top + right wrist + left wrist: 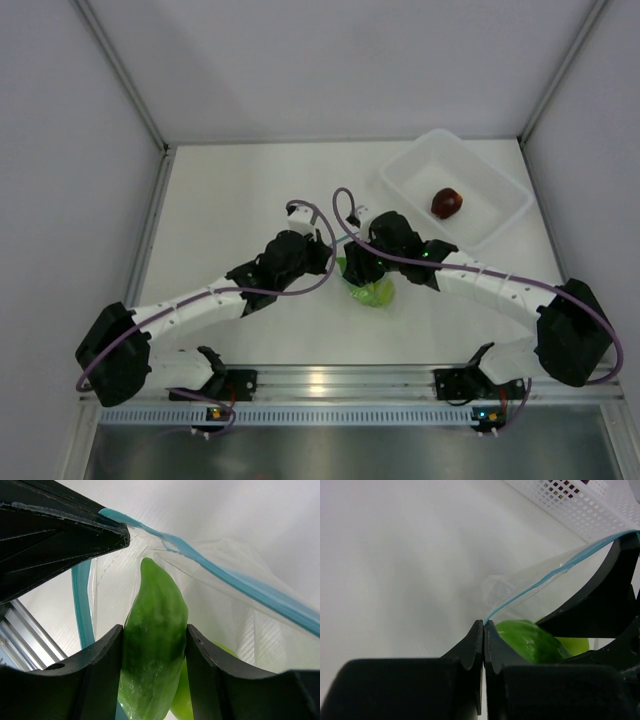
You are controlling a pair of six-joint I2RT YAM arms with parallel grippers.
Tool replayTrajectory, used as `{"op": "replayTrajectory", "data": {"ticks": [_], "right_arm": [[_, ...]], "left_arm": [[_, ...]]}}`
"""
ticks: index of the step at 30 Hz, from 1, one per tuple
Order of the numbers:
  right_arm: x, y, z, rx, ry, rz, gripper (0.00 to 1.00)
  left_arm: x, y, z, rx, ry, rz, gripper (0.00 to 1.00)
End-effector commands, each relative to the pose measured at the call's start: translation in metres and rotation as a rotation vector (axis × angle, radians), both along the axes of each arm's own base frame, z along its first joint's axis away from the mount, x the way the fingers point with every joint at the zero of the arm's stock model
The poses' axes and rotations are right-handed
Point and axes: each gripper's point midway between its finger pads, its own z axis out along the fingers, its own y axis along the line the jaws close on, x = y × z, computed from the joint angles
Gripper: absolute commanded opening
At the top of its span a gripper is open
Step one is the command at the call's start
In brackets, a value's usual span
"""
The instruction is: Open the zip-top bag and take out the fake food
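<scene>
Clear plastic of the zip-top bag (510, 587) lies at mid-table between the two arms. One end of its teal zipper strip (540, 583) is pinched by the left gripper (483, 625), whose jaws are pressed fully together on it. The right gripper (154, 636) clamps the elongated green fruit (156, 605) at the bag's mouth, with the yellow-green apple (222, 652) just behind it, while the dark red-brown fruit (446, 203) sits well apart in the white tray (412, 165) at the far right of the table (230, 190).
</scene>
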Motion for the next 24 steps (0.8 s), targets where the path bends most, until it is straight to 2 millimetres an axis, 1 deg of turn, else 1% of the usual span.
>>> {"op": "replayTrajectory", "data": {"ticks": [1,3,5,7,8,10,11,12,13,15,16,17,19,20,22,24], "right_arm": [[0.007,0.006,0.026,0.063,-0.049,-0.001,0.00],[0.007,0.004,0.024,0.057,-0.049,-0.008,0.00],[0.013,0.002,0.026,0.054,-0.051,-0.059,0.00],[0.025,-0.003,0.023,0.036,-0.064,-0.137,0.00],[0.030,-0.002,0.027,0.058,-0.063,-0.183,0.00],[0.040,-0.005,0.026,0.061,-0.063,-0.268,0.00],[0.045,-0.005,0.029,0.068,-0.067,-0.299,0.00],[0.049,-0.004,0.031,0.083,-0.076,-0.324,0.00],[0.054,-0.005,0.033,0.097,-0.077,-0.363,0.00],[0.061,-0.006,0.043,0.125,-0.095,-0.412,0.00],[0.065,-0.008,0.045,0.130,-0.100,-0.452,0.00],[0.069,-0.010,0.052,0.140,-0.116,-0.477,0.00],[0.076,-0.015,0.057,0.143,-0.139,-0.523,0.00],[0.078,-0.016,0.063,0.145,-0.150,-0.537,0.00],[0.082,-0.021,0.064,0.130,-0.151,-0.579,0.00],[0.084,-0.021,0.070,0.149,-0.149,-0.599,0.00]], "left_arm": [[0.011,0.013,-0.002,0.012,-0.022,0.096,0.00],[0.009,0.012,-0.005,0.003,-0.008,0.088,0.00],[0.005,0.007,-0.005,-0.023,-0.003,0.068,0.00],[-0.001,0.001,0.001,-0.053,-0.025,0.043,0.00],[-0.003,-0.001,0.008,-0.073,-0.045,0.044,0.00],[-0.013,-0.011,0.013,-0.079,-0.059,0.019,0.00],[-0.015,-0.013,0.016,-0.080,-0.069,0.030,0.00],[-0.022,-0.020,0.017,-0.085,-0.068,0.009,0.00],[-0.025,-0.022,0.017,-0.090,-0.066,0.010,0.00],[-0.029,-0.024,0.016,-0.092,-0.063,0.015,0.00],[-0.030,-0.023,0.013,-0.090,-0.058,0.025,0.00],[-0.031,-0.023,0.012,-0.091,-0.055,0.028,0.00],[-0.034,-0.023,0.006,-0.096,-0.039,0.028,0.00],[-0.035,-0.023,0.005,-0.096,-0.034,0.025,0.00],[-0.036,-0.023,0.003,-0.094,-0.033,0.032,0.00],[-0.039,-0.025,0.003,-0.084,-0.041,0.037,0.00]]}}
